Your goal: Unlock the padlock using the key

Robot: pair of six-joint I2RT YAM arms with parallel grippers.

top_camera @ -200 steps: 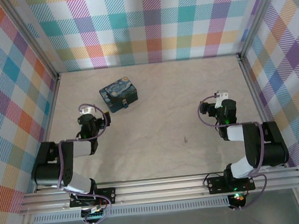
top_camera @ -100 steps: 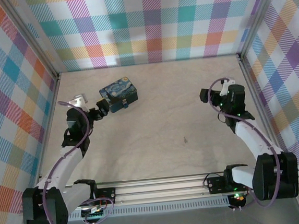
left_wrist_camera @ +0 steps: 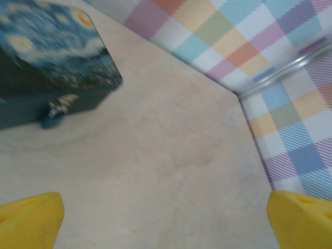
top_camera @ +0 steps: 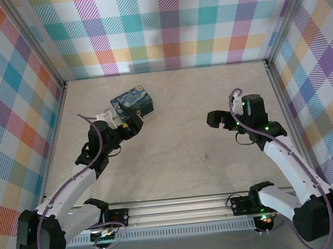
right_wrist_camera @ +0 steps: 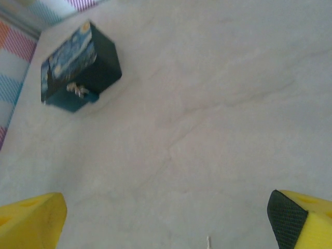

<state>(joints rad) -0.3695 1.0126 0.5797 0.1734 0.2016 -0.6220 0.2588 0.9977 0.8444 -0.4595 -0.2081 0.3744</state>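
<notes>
1. The padlock (left_wrist_camera: 54,113) hangs on the front of the starry tin (top_camera: 132,102), at the upper left of the table (top_camera: 174,147).
2. The left gripper (top_camera: 132,123) is wide open and empty, moving high above the table in front of the tin, probably so the lock can be steadied.
3. The right gripper (top_camera: 215,119), right of centre, is likewise spread wide with nothing in it.
4. With no key held, unlocking is judged not yet begun.

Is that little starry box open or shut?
Shut: the tin's lid sits flat on its body, with no gap showing, and the padlock hangs at its front latch.
</notes>
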